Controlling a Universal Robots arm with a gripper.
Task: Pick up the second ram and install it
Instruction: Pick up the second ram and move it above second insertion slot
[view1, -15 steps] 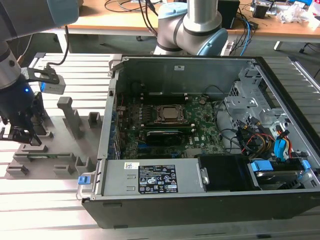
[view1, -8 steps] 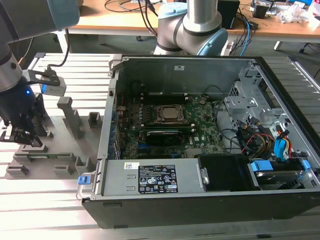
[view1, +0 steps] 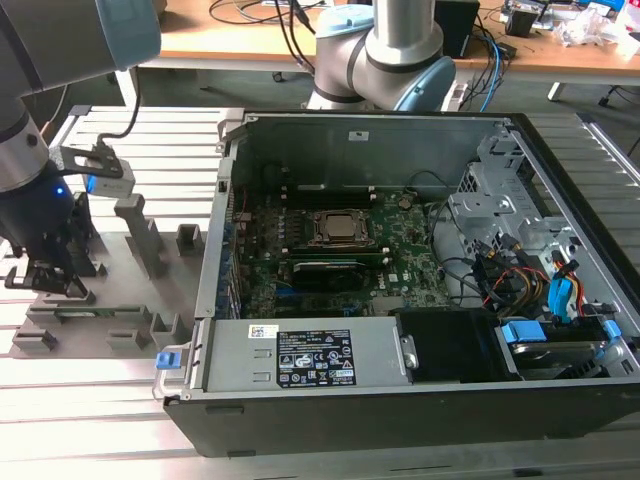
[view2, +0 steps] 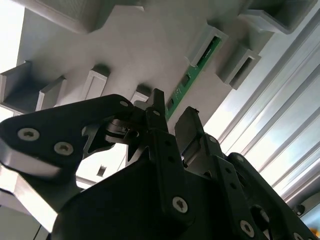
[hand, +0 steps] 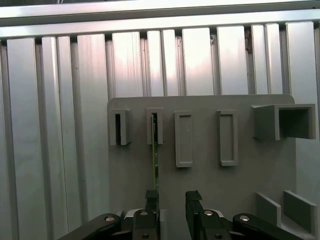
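The arm (view1: 40, 40) is a thick silver-grey tube with a pale blue cap (view1: 130, 30) at the joint. It darkens towards the wrist, where a small blue light (view1: 62, 190) glows and a grey box (view1: 100, 165) has a black cable (view1: 134, 100) leading from it. The tool (view2: 172, 107) is matt black, built of flat angular links studded with round silver screw heads (view2: 28, 134), and ends in two narrow fingers (view2: 158, 102).

On the holder tray (hand: 225, 200) the second ram (hand: 155, 165) is flanked by raised slot posts (hand: 183, 139). Room is left open above the tray; one side is walled by the computer case (view1: 212, 270).
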